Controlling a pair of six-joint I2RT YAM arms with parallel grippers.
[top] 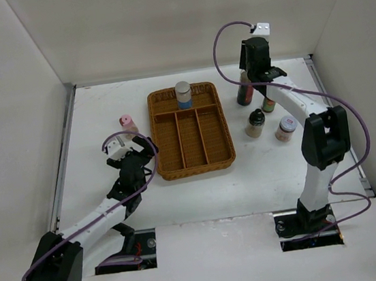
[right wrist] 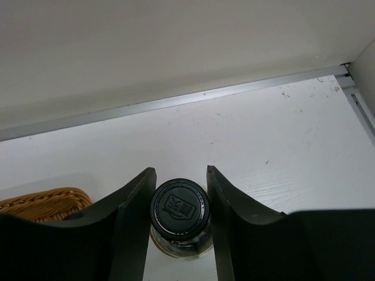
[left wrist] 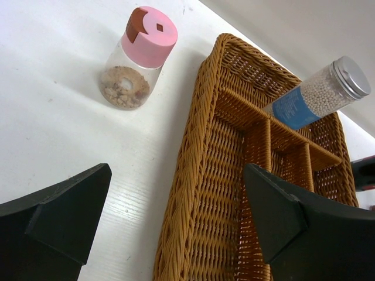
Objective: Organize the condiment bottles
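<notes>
tall dark bottle [right wrist: 179, 208]: upright on the table [top: 262, 186], long axis vertical, black cap facing straight up at the right wrist camera. it stands just off the far right corner of the wicker tray [top: 155, 138].

right gripper [right wrist: 180, 170]: both fingers [right wrist: 132, 222] lie against the sides of the cap, pinching the bottle by its top. the right arm rises from its base, bends at the elbow and reaches out long over the right half of the table, claw pointing mostly forward near the far wall.

left gripper [left wrist: 177, 170]: spread wide, holding nothing. it hangs low over the tray's left rim, one finger [left wrist: 64, 216] above the table and the other above the wicker. the left arm lies low and angled inward.

other bottles, all upright:
- grey-lidded jar [top: 183, 94] in the tray's far cross compartment, blue label showing.
- pink-lidded jar [left wrist: 140, 55] on the table left of the tray, near its far left corner but apart from the rim.
- short dark bottle [top: 255, 124] and white-lidded jar [top: 285, 129] right of the tray, close together, near the right forearm.
- one more bottle [top: 268, 105] is partly hidden behind that forearm; cap colour cannot be told.

edges: a metal rail [right wrist: 176, 100] runs along the foot of the far wall. bare table lies between the held bottle and that rail. the tray corner sits close on the bottle's left.
</notes>
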